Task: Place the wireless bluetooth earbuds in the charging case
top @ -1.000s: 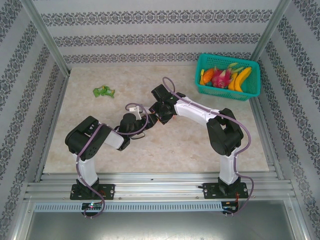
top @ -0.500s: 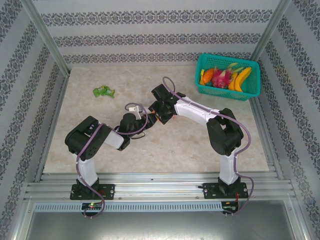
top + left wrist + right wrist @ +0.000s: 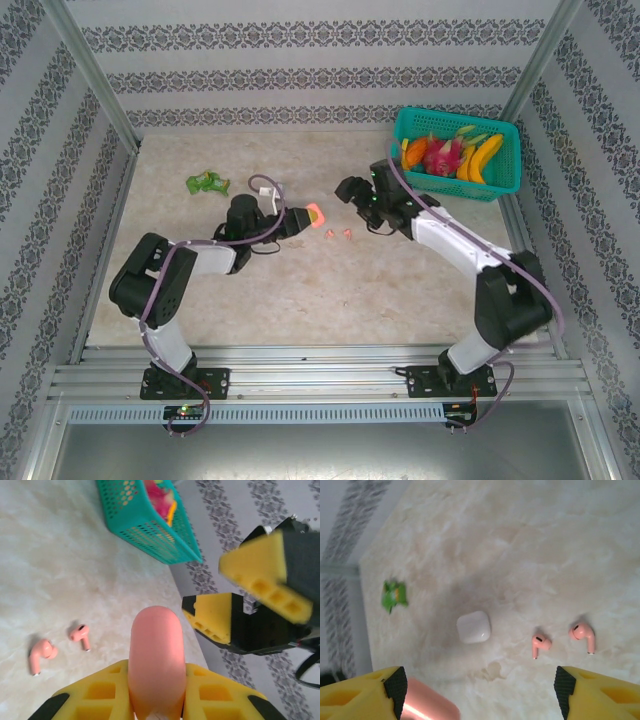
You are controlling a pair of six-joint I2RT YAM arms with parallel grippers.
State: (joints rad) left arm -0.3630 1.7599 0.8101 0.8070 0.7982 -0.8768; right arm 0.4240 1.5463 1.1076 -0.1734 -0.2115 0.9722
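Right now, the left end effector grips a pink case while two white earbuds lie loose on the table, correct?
Not quite. The two loose earbuds are pink, not white, as the right wrist view shows. The left end effector does grip the pink case, and the earbuds do lie on the table.

Lab test booth, aluminium rails [image 3: 320,372], wallpapered walls [image 3: 320,40], marble-look tabletop [image 3: 330,290]

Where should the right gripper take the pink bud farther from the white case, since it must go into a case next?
Probably the rounded head of that bud, from straight above, the open right gripper closing across its width. It lies flat on the table, so a side approach offers little, and the thin stem is left free to enter first.
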